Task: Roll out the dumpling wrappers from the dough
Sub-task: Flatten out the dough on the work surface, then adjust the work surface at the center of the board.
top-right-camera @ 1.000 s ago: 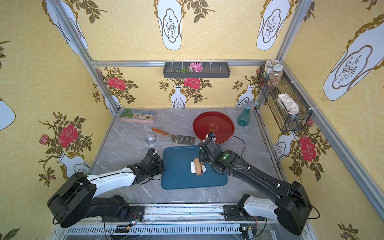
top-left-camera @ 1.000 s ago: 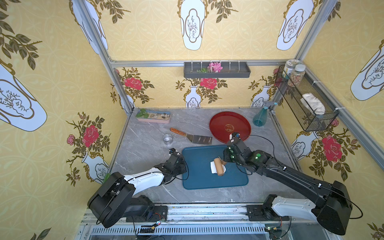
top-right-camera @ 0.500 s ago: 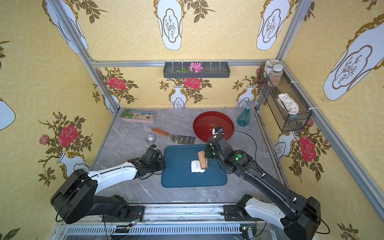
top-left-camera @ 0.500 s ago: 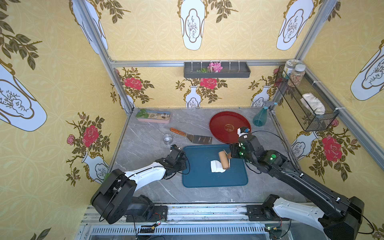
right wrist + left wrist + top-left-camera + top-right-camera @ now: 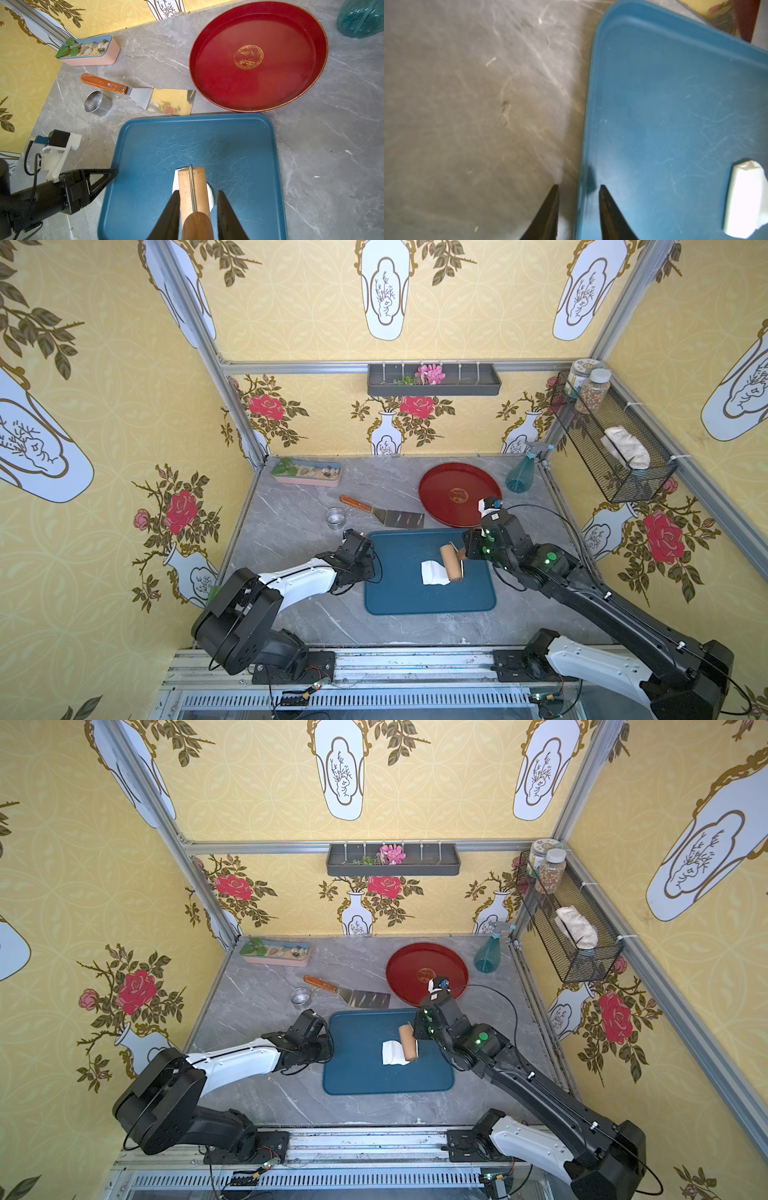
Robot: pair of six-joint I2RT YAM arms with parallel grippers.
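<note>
The roller (image 5: 452,563) has rolled right across the dough (image 5: 432,572). Right claw (image 5: 198,191) grips its handle; left claw (image 5: 578,185) stands narrowly open. Press down evenly.

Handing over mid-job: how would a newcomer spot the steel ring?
Find the blue tray in the middle of the grey table. Just past its far left corner lies a wooden-handled spatula; the steel ring stands beside that handle. It alone is small, round, shiny and hollow.

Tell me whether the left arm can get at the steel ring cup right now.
Probably yes. The left gripper sits open at the edge of the blue tray, and only bare marble lies between it and the steel ring cup.
</note>
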